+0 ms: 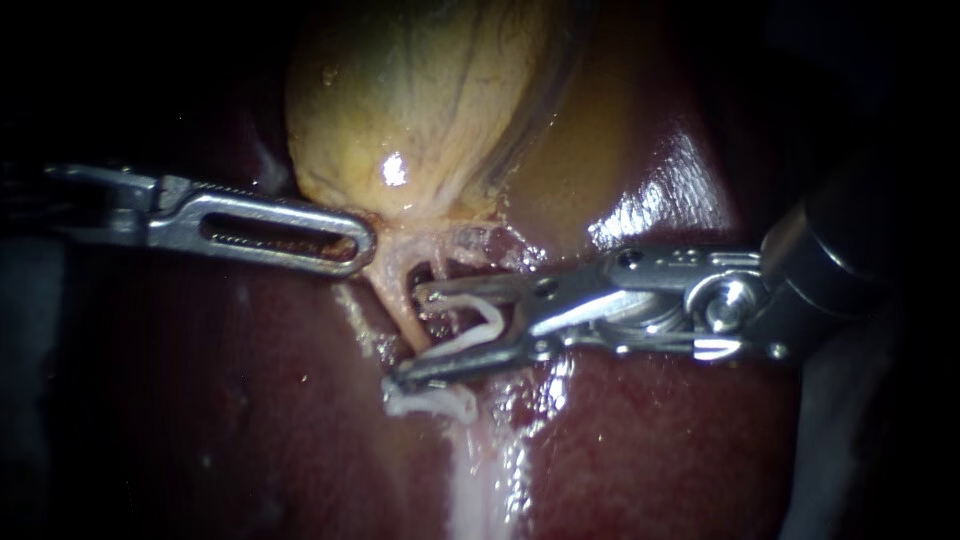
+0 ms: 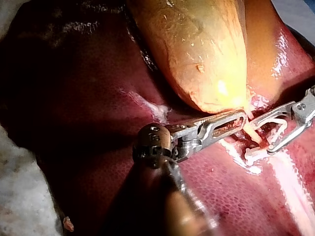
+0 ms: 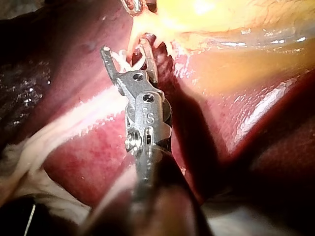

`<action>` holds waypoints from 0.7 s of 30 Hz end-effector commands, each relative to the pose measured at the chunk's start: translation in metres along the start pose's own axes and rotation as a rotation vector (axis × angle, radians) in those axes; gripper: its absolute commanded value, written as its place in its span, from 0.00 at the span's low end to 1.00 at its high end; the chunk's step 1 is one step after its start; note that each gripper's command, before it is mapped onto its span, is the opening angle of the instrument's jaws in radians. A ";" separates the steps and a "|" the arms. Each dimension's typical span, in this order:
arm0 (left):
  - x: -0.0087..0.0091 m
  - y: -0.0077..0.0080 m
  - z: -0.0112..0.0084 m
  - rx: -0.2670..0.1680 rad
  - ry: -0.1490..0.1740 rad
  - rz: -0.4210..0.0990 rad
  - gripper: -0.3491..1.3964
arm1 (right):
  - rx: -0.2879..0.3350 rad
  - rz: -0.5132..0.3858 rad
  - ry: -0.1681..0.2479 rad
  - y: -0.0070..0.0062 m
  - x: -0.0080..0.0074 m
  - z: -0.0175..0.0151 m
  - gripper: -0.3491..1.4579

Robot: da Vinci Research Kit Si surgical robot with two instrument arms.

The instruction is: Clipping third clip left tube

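Jaws of the right instrument (image 1: 410, 338) stand spread yet grasp a curved white clip (image 1: 488, 322) astride the left tube (image 1: 402, 305); the left instrument (image 1: 362, 243), slotted steel, is clenched on the gallbladder (image 1: 420, 90) at its neck. The glossy maroon liver (image 1: 650, 440) carries the veined yellow gallbladder. The tan left tube runs down from that neck, and a second clip (image 1: 435, 402) lies pressed flat just below the lower jaw.
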 end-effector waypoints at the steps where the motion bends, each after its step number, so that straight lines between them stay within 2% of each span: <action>1: 0.0000 0.0000 0.0000 0.000 0.000 0.000 0.00 | 0.004 -0.001 -0.001 0.0001 -0.0001 0.0003 0.47; 11: 0.0000 0.0001 0.0001 0.000 0.000 0.000 0.00 | 0.025 0.010 -0.009 0.0002 -0.0003 0.0029 0.47; 21: 0.0000 0.0001 0.0001 -0.001 -0.002 0.000 0.00 | 0.030 0.013 -0.010 0.0004 0.0001 0.0042 0.47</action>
